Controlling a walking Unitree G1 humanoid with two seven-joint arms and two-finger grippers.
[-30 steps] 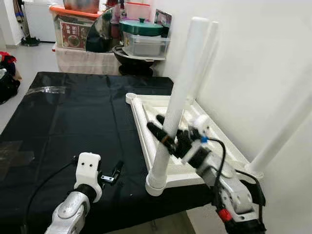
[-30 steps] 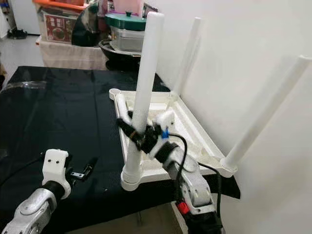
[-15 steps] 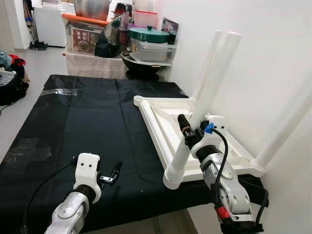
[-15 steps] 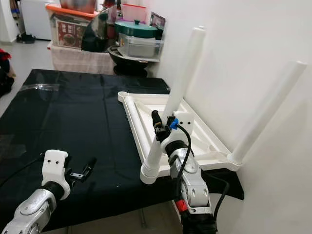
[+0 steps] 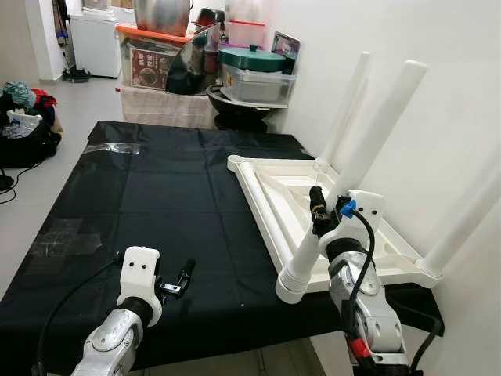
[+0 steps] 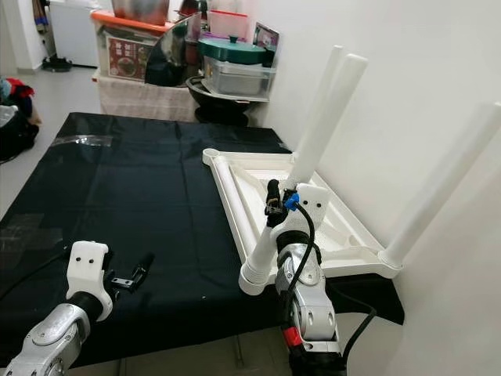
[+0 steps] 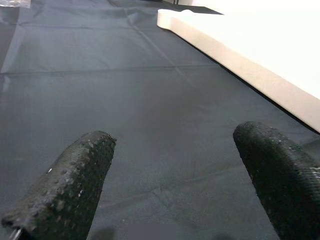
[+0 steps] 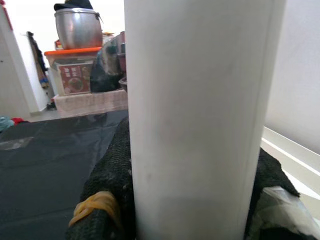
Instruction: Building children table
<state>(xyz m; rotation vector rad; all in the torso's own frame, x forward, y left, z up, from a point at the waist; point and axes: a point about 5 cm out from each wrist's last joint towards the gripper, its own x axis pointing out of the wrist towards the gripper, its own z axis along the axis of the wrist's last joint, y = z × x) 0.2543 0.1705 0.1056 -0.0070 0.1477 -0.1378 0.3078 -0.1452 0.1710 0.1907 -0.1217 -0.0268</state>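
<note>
**Right tool clamped on a table leg**

The black cloth (image 5: 156, 196) spreads over most of the frame, covering the bench. At center right the white tabletop (image 5: 293, 196) lies upside down on it, beside the wall. Three white legs rise from its corners, tilted toward the upper right. My right tool (image 5: 322, 218) is closed around the near leg (image 5: 356, 168), a little above its socket at the tabletop's front corner; in the right wrist view that leg stands between my black fingers (image 8: 107, 170). My left tool (image 5: 182, 278) hovers at lower left just above the cloth, fingers spread apart, holding nothing.
</note>
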